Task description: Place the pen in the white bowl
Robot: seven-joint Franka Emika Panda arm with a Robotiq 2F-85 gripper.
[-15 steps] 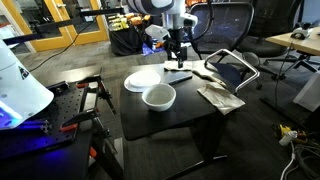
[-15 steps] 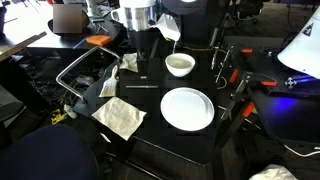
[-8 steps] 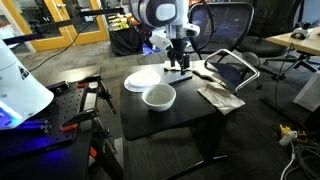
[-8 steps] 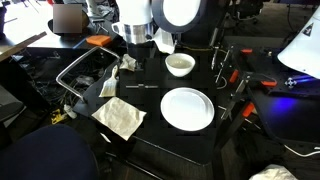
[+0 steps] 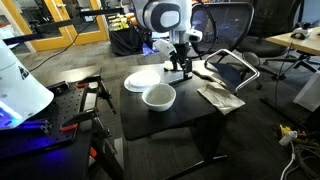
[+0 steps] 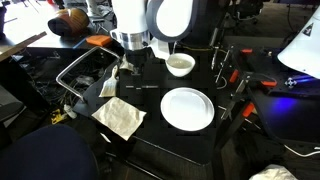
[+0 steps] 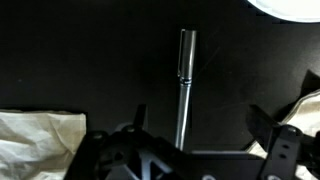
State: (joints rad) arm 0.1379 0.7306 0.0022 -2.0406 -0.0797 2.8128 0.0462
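Note:
The silver pen [image 7: 185, 80] lies flat on the black table; it also shows in both exterior views [image 5: 178, 76] [image 6: 141, 86]. My gripper [image 7: 200, 125] is open and hangs just above the pen, one finger on each side of its near end. In both exterior views the gripper [image 5: 180, 67] [image 6: 134, 70] is low over the pen. The white bowl [image 5: 158, 97] [image 6: 180, 65] stands empty on the table, a short way from the pen.
A flat white plate [image 5: 143, 79] [image 6: 187, 108] lies beside the bowl. A crumpled paper napkin [image 5: 220, 97] [image 6: 120, 117] [image 7: 40, 140] lies near the pen. A bent metal handle [image 5: 232, 68] [image 6: 85, 75] sits at the table's edge. Office chairs stand behind.
The arm has swung over and come down toward the pen; the gripper is now lower and closer to it. The pen, bowl and plate have not moved.

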